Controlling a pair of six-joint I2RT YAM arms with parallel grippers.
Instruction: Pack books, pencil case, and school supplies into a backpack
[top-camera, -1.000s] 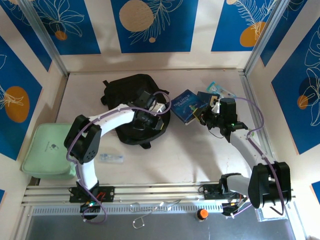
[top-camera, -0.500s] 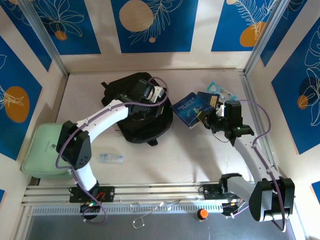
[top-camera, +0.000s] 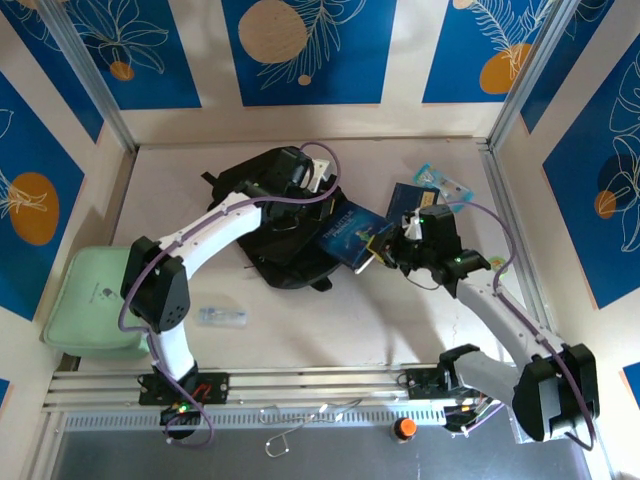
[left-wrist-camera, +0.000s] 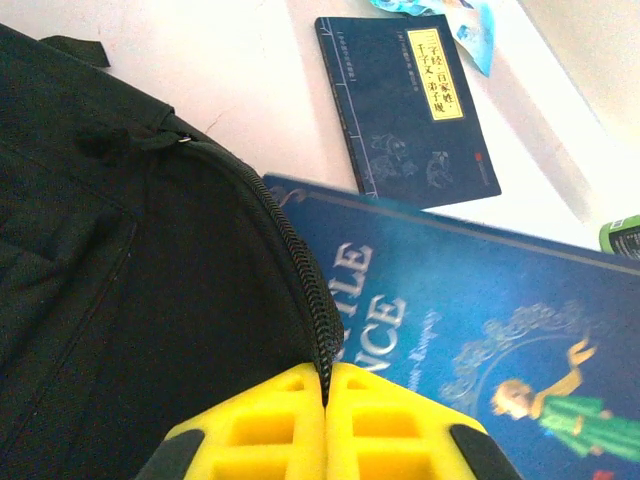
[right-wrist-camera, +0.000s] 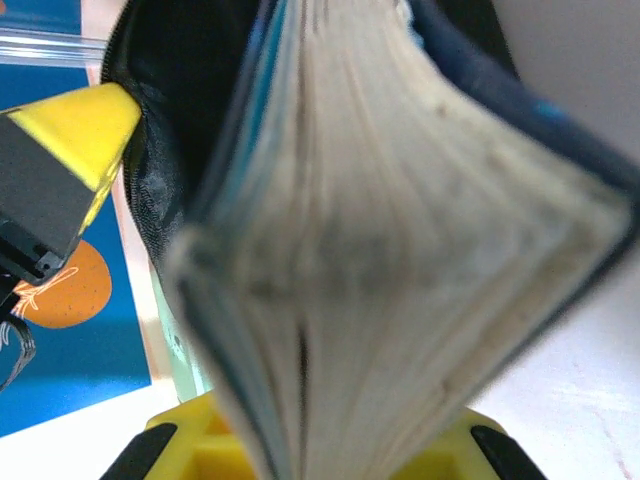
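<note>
Book (top-camera: 346, 232) between right fingers (right-wrist-camera: 188, 450), against backpack (top-camera: 290, 262) opening.

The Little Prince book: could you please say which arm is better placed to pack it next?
Right. The right gripper holds the Little Prince book at the backpack mouth; the left gripper pinches its zipper.

I count two books (top-camera: 349, 233), one black backpack (top-camera: 288, 258), one green case (top-camera: 92, 298) and two small packets (top-camera: 222, 316) on my table (top-camera: 340, 320).

The soft black fabric backpack (left-wrist-camera: 120, 280) hides the title's start on the dark blue illustrated paperback (left-wrist-camera: 480, 330); its pages (right-wrist-camera: 340, 260) are blurred.
</note>
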